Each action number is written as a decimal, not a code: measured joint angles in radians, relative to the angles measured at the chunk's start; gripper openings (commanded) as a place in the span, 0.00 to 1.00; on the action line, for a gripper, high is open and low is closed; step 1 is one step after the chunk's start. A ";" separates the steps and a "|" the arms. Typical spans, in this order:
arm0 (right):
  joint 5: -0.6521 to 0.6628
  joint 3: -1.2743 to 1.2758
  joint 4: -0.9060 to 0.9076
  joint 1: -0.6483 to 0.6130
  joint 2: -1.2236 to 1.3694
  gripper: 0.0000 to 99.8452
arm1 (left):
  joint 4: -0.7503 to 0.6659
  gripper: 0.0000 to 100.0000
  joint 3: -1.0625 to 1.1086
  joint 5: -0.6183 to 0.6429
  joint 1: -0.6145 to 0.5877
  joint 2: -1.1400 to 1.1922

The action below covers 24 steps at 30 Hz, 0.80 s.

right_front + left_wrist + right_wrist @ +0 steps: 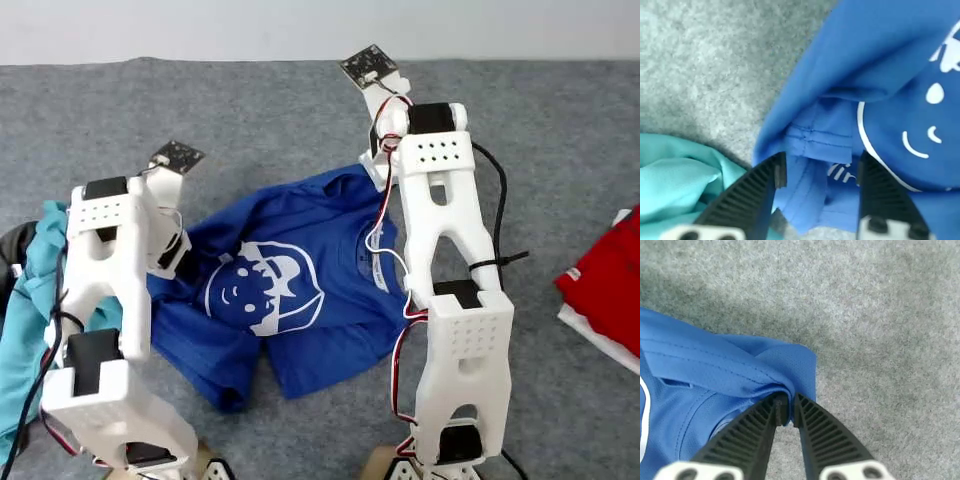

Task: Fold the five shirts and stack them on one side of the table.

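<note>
Edge of blue shirt (715,370) sits pinched in the right gripper (786,407).

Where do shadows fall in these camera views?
High view: dim under the blue printed fabric shirt's lower hem. Left wrist view: dark beneath its raised fold, ahead of the open left hand. Right wrist view: a band on the grey felt table beside the shirt.
</note>
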 measured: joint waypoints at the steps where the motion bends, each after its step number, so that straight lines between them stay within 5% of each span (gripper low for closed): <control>1: 0.000 0.000 0.000 0.000 0.000 0.01 | 0.000 0.23 0.000 0.000 0.000 0.000; 24: 0.000 0.000 0.014 0.000 0.000 0.01 | -0.060 0.23 -0.150 0.003 0.040 0.175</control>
